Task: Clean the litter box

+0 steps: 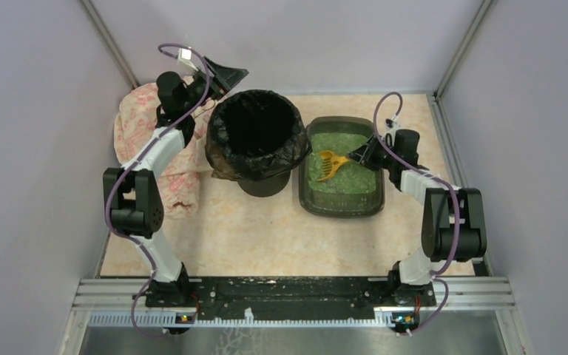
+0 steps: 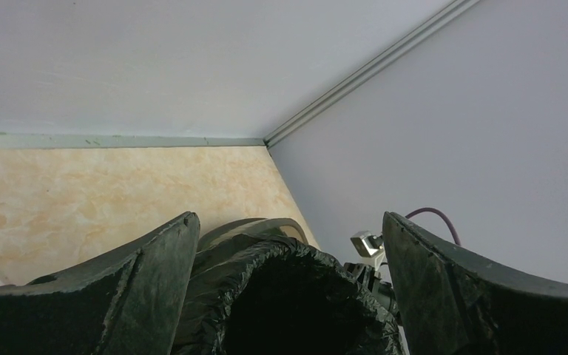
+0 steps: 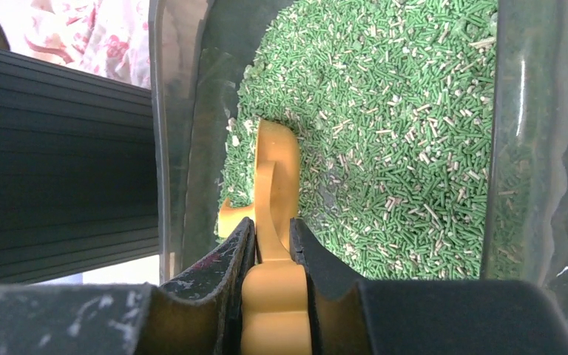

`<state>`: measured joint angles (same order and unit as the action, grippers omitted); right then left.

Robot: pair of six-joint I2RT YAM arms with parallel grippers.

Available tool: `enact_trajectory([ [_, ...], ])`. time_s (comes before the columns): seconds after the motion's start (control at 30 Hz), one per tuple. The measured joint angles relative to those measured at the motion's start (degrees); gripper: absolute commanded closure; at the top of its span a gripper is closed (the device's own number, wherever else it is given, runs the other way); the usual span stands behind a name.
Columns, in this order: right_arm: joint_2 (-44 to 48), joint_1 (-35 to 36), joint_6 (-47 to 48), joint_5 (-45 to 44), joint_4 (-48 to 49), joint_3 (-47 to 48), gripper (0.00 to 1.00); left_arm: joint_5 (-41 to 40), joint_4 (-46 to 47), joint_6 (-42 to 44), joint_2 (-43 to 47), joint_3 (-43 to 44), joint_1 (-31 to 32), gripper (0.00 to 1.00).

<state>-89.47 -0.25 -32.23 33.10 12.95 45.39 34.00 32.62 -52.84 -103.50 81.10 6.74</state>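
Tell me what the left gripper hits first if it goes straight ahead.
Probably the black-bagged bin: its rim sits just ahead, between the open fingers of the left gripper, though depth is unclear.

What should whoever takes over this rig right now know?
Left gripper: open, empty, by the far rim of the round black-bagged bin.
Right gripper: shut on the yellow slotted plastic scoop; its head lies in the green granules, on the bin side of the shallow dark grey-green plastic litter box.
Done: scoop in grip. Whether anything was dumped is unclear; the bin's inside is too dark.
Left: sift, lift, tip into the bin.
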Motion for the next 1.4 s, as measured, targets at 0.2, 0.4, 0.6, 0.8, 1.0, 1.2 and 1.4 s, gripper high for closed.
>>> enact_trajectory([
  [0.2, 0.4, -1.7, -1.4, 2.2, -0.3, -0.8, 1.00, 0.0, 0.0, 0.0, -0.1, 0.1, 0.0, 0.01],
  [0.4, 5.0, -3.0, 1.2, 1.5, -8.3, 0.5, 1.00, 0.1, 0.4, -0.2, -1.2, 0.6, 0.0, 0.01],
  [0.6, 7.1, -3.4, 2.7, 0.7, -11.4, 2.3, 1.00, 0.1, 0.6, -0.5, -2.4, 0.7, 0.0, 0.01],
  [0.8, 7.3, -5.4, 1.0, 1.6, -11.0, 2.2, 1.00, 0.1, 0.8, -0.5, -2.5, 0.8, 0.0, 0.01],
  [1.0, 6.0, -9.4, -7.1, 6.3, 2.7, -4.1, 1.00, 0.1, 0.9, -0.5, -2.5, 1.2, 0.0, 0.01],
  [1.2, 1.5, -10.4, -11.8, 8.3, 8.8, -6.5, 1.00, 0.1, 0.9, -0.5, -2.5, 1.6, 0.0, 0.01],
  [1.4, 1.5, -9.5, -6.3, 5.7, 1.5, -1.5, 1.00, 0.1, 0.9, -0.5, -2.5, 1.6, 0.0, 0.01],
])
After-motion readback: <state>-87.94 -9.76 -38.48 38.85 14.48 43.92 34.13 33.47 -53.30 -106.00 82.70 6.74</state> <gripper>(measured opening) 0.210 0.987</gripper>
